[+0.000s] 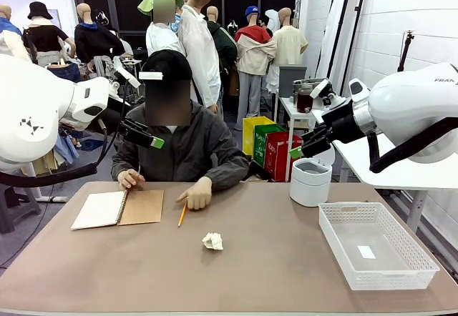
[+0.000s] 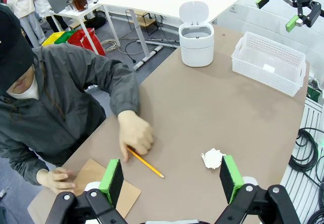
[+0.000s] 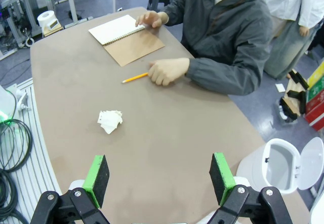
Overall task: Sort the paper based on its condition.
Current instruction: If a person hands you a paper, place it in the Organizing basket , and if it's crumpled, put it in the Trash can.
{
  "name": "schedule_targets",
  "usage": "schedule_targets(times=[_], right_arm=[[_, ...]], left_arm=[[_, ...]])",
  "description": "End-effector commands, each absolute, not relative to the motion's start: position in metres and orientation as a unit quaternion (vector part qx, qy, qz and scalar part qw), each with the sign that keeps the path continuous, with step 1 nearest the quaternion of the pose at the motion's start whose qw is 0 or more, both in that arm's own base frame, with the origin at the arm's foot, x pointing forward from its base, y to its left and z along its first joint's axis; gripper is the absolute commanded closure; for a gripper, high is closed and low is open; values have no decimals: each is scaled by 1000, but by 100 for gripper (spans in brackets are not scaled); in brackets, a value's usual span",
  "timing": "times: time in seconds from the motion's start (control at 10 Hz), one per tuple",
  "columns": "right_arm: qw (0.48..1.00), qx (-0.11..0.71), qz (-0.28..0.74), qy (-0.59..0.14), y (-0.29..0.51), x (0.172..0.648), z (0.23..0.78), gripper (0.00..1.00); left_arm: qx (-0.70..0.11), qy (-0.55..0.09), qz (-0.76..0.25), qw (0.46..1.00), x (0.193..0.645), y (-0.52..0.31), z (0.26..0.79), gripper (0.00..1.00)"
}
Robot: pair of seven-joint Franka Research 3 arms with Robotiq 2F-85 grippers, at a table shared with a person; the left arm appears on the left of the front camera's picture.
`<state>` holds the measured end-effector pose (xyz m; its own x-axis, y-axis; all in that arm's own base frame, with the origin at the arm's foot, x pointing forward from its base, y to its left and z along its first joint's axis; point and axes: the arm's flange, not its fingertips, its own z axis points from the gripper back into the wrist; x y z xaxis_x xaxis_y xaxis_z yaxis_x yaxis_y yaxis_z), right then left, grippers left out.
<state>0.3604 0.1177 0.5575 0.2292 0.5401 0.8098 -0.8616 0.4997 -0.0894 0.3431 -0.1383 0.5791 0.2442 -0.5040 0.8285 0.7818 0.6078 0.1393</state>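
White crumpled paper (image 1: 212,241): we judge it featherlight, soft, springy; pinch across ball's middle. We see left gripper (image 2: 171,172), right gripper (image 3: 158,177) spread apart, empty.

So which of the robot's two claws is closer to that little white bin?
Right. The right gripper hangs in the air close to the white bin; the left gripper is raised far off on the other side, by the person.

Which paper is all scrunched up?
The crumpled paper lying loose mid-table, near the pencil. The page of the notebook and the small slip in the basket lie flat.
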Motion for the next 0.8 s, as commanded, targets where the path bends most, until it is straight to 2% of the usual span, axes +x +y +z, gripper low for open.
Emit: schedule_targets(times=[0.0, 0.7], right_arm=[[758, 202, 461, -414, 118, 362, 556, 0], [758, 202, 461, -414, 118, 362, 556, 0]], left_arm=[[-153, -452, -420, 772, 344, -137, 579, 0], [-153, -452, -420, 772, 344, -137, 579, 0]])
